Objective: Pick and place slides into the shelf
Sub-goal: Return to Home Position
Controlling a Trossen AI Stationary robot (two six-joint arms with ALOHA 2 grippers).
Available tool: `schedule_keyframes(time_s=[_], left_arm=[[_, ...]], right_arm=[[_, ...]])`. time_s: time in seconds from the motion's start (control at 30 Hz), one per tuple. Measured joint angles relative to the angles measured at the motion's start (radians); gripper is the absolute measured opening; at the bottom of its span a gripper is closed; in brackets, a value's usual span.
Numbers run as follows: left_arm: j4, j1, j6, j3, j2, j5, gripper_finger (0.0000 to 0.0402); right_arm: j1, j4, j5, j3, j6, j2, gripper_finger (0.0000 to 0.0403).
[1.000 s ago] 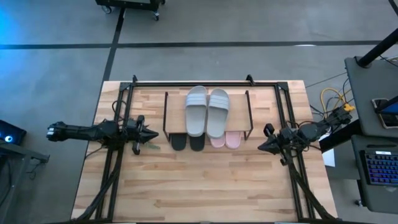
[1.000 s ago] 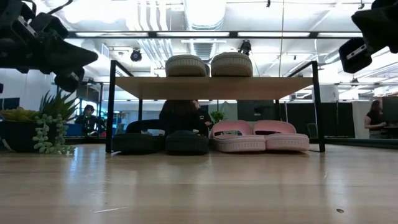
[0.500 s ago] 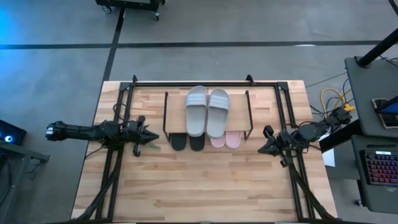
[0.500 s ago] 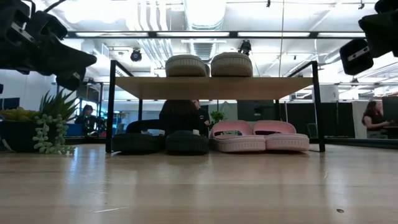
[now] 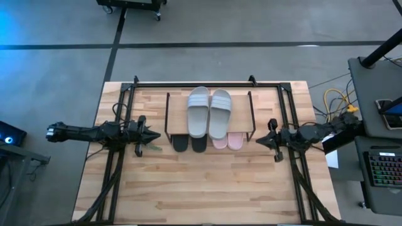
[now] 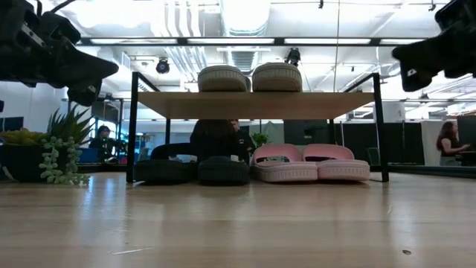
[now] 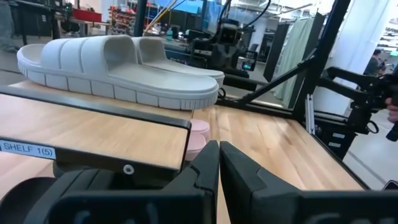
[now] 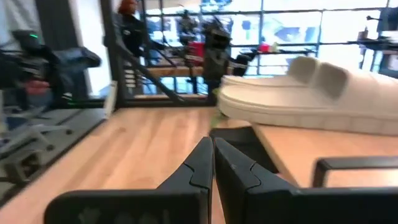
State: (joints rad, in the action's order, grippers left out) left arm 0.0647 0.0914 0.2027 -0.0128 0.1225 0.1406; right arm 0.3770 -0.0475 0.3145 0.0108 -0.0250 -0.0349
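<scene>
The shelf (image 6: 253,105) stands at the middle of the table on its thin black legs. Two pale grey-green slides (image 5: 210,112) lie side by side on its top board. Under the board, two black slides (image 6: 192,170) and two pink slides (image 6: 312,168) rest on the table. My left gripper (image 5: 155,135) hovers shut and level at the shelf's left side, pointing at it, with nothing held. My right gripper (image 5: 258,140) hovers shut and level at the shelf's right side, also with nothing held. In both wrist views the fingertips (image 7: 219,147) (image 8: 212,142) meet.
A small green potted plant (image 6: 61,149) stands on the table under my left gripper. A larger black frame (image 5: 207,83) runs round the table's far and side edges. Bare wood (image 5: 207,188) spreads in front of the shelf. People show in the room behind.
My right gripper has swung a little toward the table's far edge and rolled about its own line, so that it now points straight at the shelf's right side. It has stayed shut. The slides and the shelf have not moved.
</scene>
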Motion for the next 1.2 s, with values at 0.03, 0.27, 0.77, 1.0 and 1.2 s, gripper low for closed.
schedule_keyframes(time_s=[0.03, 0.27, 0.77, 1.0, 1.2], left_arm=[[0.001, 0.0, 0.0, 0.0, -0.001, 0.0, 0.0], [0.005, 0.0, 0.0, 0.002, -0.001, -0.001, 0.0], [0.006, 0.0, 0.0, 0.002, 0.001, -0.004, 0.0], [0.005, 0.0, 0.0, 0.002, 0.001, -0.004, 0.0], [0.006, 0.0, 0.0, 0.002, 0.002, -0.003, 0.0]], right_arm=[[-0.019, 0.0, 0.0, 0.0, -0.002, -0.01, 0.0008], [-0.211, 0.024, -0.183, 0.0, -0.067, -0.071, 0.0008], [-0.446, -0.001, -0.533, 0.0, -0.109, -0.072, 0.0008], [-0.348, 0.011, -0.48, -0.001, -0.151, -0.079, 0.0008], [-0.329, 0.013, -0.452, -0.001, -0.138, -0.078, 0.0008]])
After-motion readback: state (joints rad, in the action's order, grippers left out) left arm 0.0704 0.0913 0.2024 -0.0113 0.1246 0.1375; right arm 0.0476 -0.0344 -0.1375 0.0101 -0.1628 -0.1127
